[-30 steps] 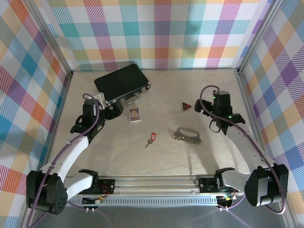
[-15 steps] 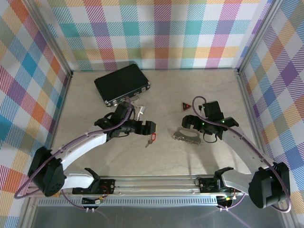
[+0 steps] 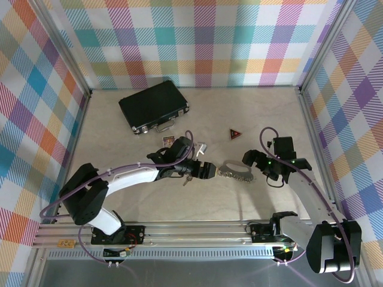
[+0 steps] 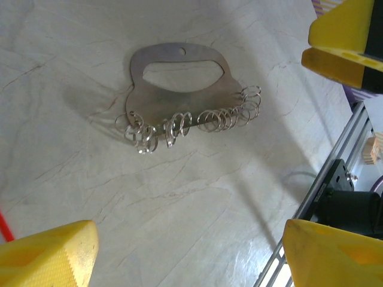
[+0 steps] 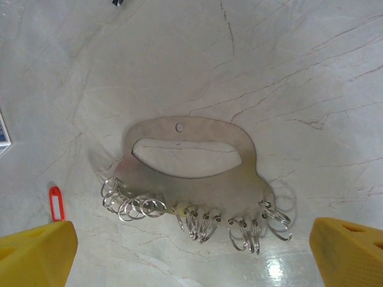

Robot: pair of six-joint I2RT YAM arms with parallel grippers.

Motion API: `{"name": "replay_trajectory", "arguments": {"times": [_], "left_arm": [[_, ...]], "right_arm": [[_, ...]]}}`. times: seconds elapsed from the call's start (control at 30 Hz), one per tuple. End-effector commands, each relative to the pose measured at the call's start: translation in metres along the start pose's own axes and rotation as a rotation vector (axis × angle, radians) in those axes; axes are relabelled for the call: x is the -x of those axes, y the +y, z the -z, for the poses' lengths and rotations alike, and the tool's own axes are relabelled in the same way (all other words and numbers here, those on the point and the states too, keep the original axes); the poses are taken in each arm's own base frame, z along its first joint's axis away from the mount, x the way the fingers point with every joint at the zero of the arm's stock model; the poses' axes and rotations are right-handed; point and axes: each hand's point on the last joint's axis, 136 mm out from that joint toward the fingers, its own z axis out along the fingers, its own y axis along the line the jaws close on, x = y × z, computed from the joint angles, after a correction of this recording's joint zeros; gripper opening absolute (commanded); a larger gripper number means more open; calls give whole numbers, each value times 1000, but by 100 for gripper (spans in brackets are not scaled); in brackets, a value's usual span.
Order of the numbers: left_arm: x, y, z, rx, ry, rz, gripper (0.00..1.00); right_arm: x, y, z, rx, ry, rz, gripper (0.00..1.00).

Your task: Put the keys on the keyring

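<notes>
Silvery keyring (image 5: 197, 188), red-tagged keys (image 5: 55, 204), black case (image 3: 154, 106)

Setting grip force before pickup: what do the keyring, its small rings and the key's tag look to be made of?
Keyring: a flat plate, apparently brushed metal, with a dull grey sheen and soft reflections. Small rings: thin bright wire, likely steel, with sharp glints. Tag: saturated red with a smooth outline, probably plastic, but too small to be sure.
</notes>
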Motion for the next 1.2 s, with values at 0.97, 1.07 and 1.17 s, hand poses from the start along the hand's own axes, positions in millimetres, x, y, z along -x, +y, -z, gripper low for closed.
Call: {"name": "replay_trajectory", "arguments": {"times": [0.97, 1.07, 1.17], "left_arm": [[20, -11, 14, -117, -176, 7, 78], [27, -9, 19, -111, -204, 14, 78], [30, -4, 24, -101, -217, 21, 78]], "right_arm": [[-61, -3, -53, 13, 201, -70, 94], [-67, 5, -57, 26, 213, -61, 93], [-72, 15, -61, 33, 222, -30, 93]]}}
